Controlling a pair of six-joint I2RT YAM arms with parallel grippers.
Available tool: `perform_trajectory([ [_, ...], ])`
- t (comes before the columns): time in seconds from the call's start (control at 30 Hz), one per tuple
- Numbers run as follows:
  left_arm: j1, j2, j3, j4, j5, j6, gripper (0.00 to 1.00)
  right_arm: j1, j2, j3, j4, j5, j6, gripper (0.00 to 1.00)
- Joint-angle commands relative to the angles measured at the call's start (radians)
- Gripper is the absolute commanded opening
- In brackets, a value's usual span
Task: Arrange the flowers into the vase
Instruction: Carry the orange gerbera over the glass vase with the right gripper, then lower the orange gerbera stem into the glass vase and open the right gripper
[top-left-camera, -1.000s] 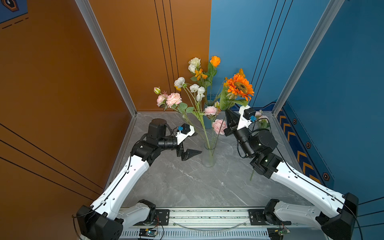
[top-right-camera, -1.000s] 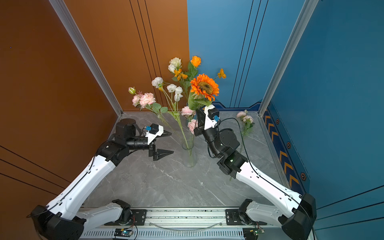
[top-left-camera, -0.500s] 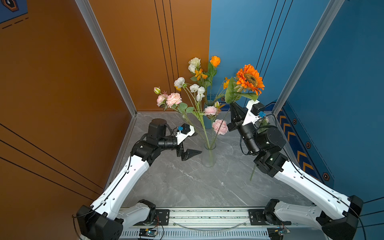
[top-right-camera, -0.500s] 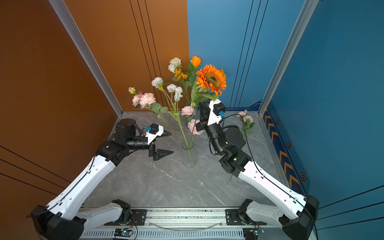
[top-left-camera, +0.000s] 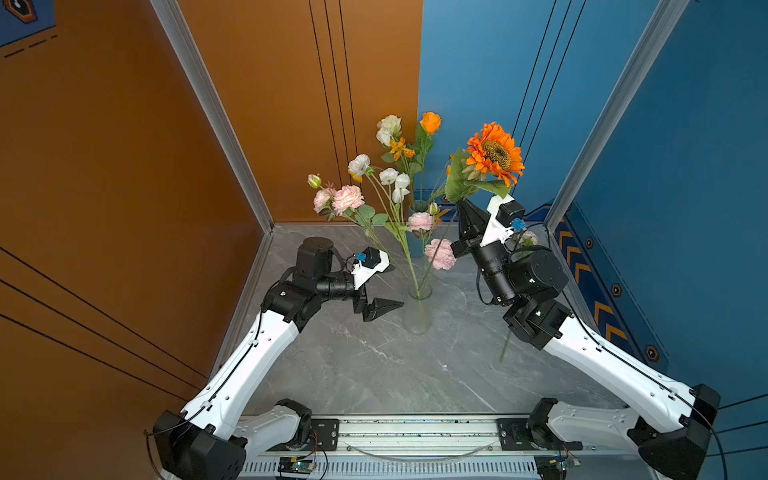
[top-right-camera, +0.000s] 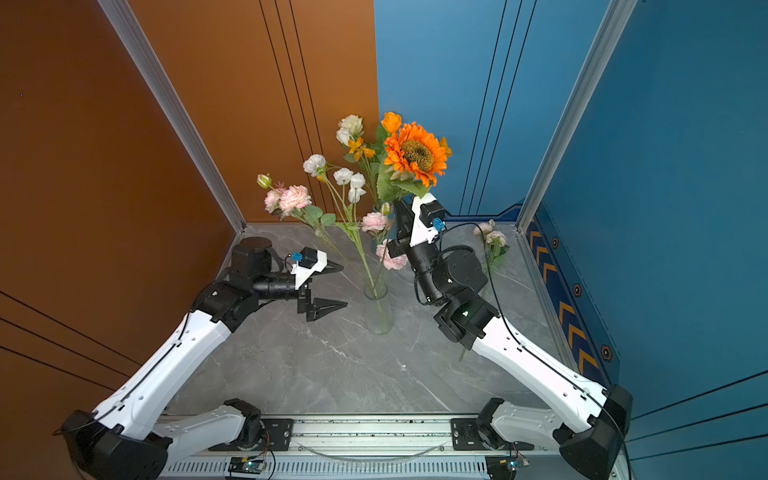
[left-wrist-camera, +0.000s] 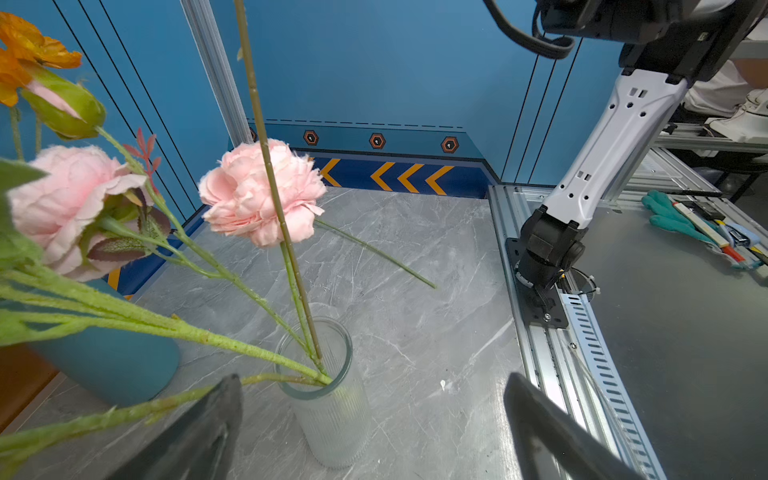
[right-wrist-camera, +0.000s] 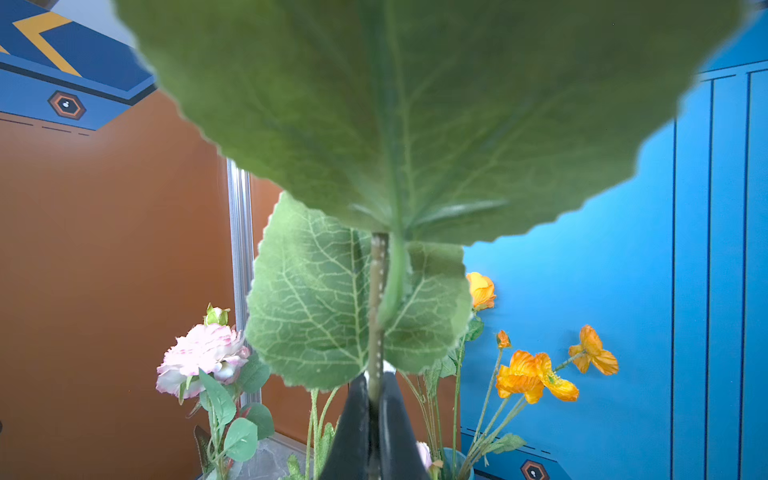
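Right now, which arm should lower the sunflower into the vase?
Right. The right gripper is shut on the sunflower stem, whose end is in the vase mouth. The left gripper is open and empty.

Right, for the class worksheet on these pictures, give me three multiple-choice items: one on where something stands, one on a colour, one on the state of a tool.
1. Where is the clear glass vase?
A. On the front rail
B. Lying on its side by the blue wall
C. Upright on the grey table, near its middle

2. What colour are the petals of the big flower held by the right tool?
A. Pink
B. Orange
C. White

3. How does the left tool stand?
A. Open, gripping nothing
B. Shut on a stem
C. Shut on the vase's rim

Answers:
1 C: both top views show it standing there.
2 B: orange petals ring a dark centre.
3 A: its fingers stand wide apart beside the vase.
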Motion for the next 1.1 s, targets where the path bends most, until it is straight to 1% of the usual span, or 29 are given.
perform_trajectory([
  [0.0,-0.007,0.007,0.027,-0.018,0.027,-0.012,0.98,0.002,0.004,0.033,0.028,0.010,-0.036,0.00],
  [0.1,-0.008,0.006,0.025,-0.018,0.027,-0.012,0.98,0.001,0.005,0.036,0.017,0.007,-0.032,0.00],
  [0.27,-0.007,0.009,0.026,-0.018,0.027,-0.012,0.98,0.003,0.011,0.001,0.005,-0.018,0.011,0.00],
  [0.47,-0.009,0.009,0.026,-0.018,0.032,-0.015,0.98,0.015,-0.005,-0.140,0.100,-0.100,0.042,0.00],
  [0.67,-0.009,0.020,0.026,-0.018,0.030,-0.020,0.98,0.046,-0.006,-0.255,0.152,-0.151,-0.003,0.00],
  [0.83,-0.017,0.023,0.027,-0.018,0.029,-0.021,0.98,0.061,-0.006,-0.349,0.246,-0.127,0.012,0.00],
  [0.97,-0.027,0.028,0.025,-0.018,0.024,-0.019,0.98,0.067,0.009,-0.397,0.274,-0.105,0.031,0.00],
  [1.07,-0.030,0.027,0.024,-0.018,0.021,-0.019,0.98,0.072,0.032,-0.411,0.284,-0.060,0.031,0.00],
])
